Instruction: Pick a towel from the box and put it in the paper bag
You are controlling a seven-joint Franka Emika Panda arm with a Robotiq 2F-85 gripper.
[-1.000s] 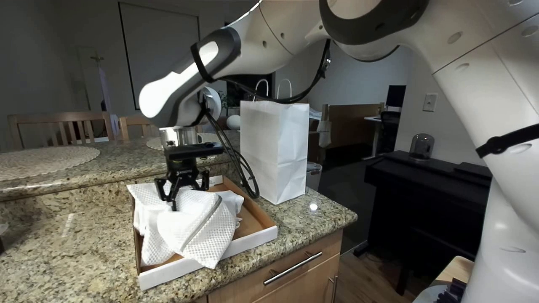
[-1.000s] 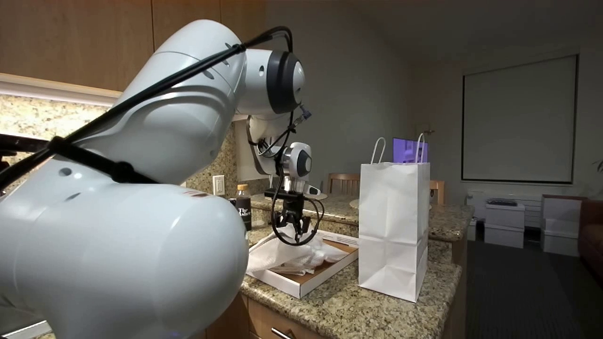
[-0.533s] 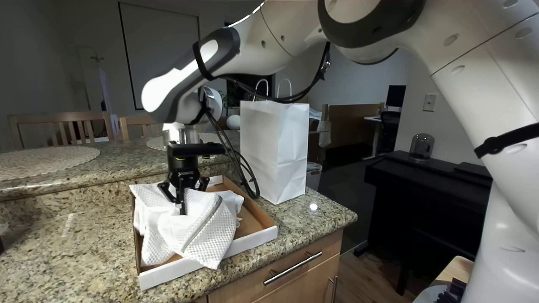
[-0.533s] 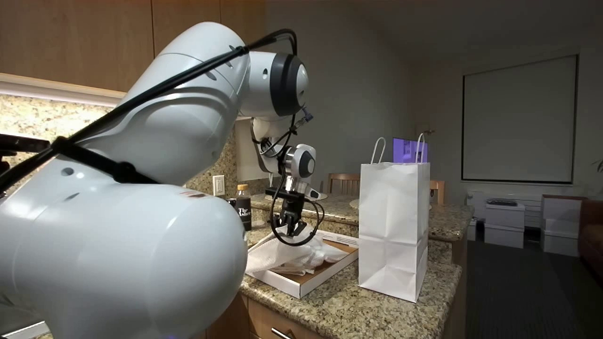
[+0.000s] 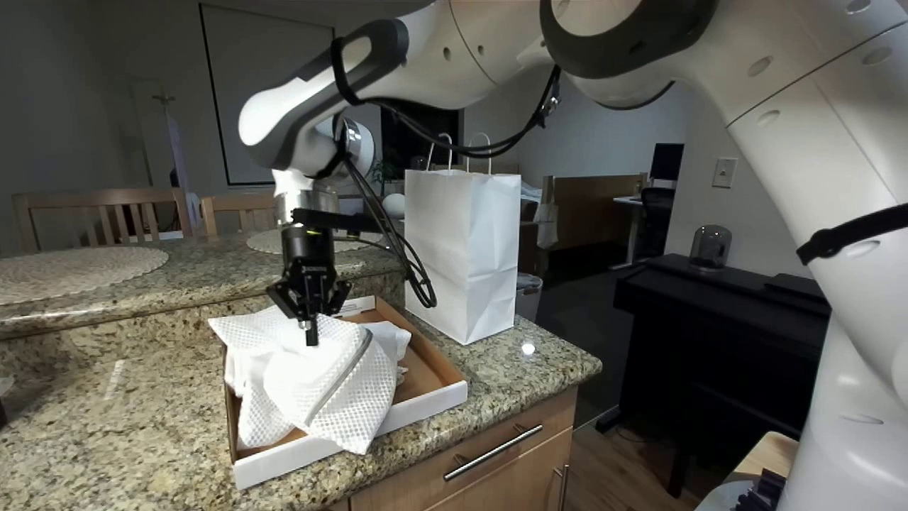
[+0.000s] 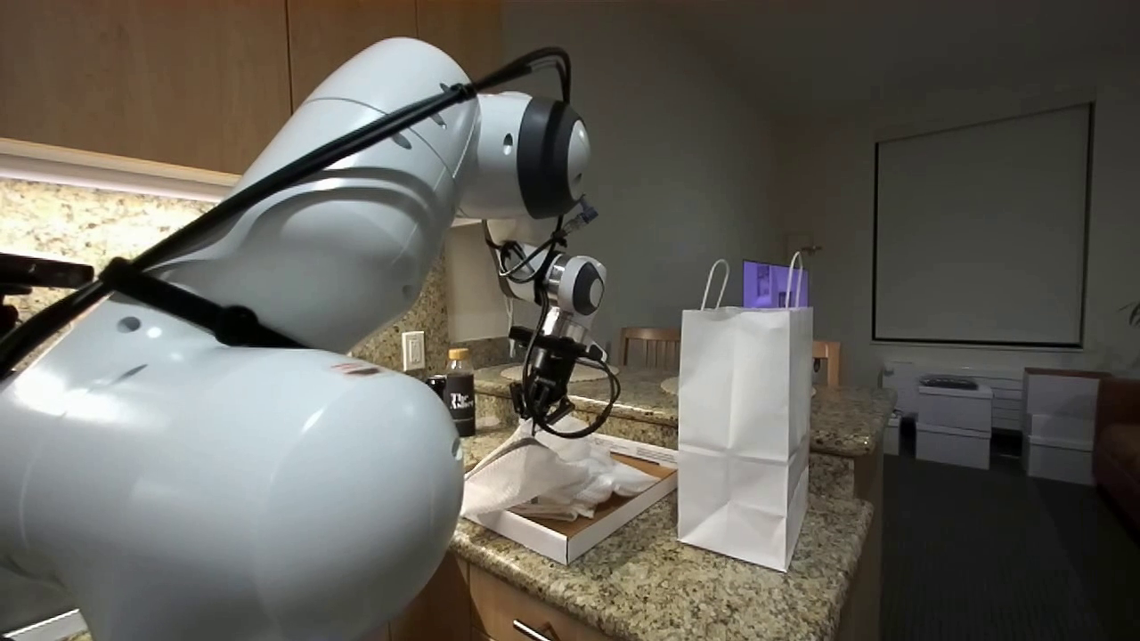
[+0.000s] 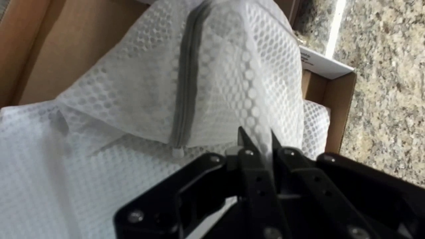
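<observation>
White cloth (image 7: 225, 96) is pinched in the pincer (image 7: 256, 136); fingers (image 7: 255, 172) almost meet

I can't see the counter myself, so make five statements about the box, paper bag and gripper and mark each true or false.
The white paper bag is beside the box. True.
The gripper pinches a fold of the white mesh cloth. True.
The cloth is inside the bag. False: it drapes over the box's edge.
A grey zipper shows on the cloth. True.
The bag lies on its side. False: it stands upright.
</observation>
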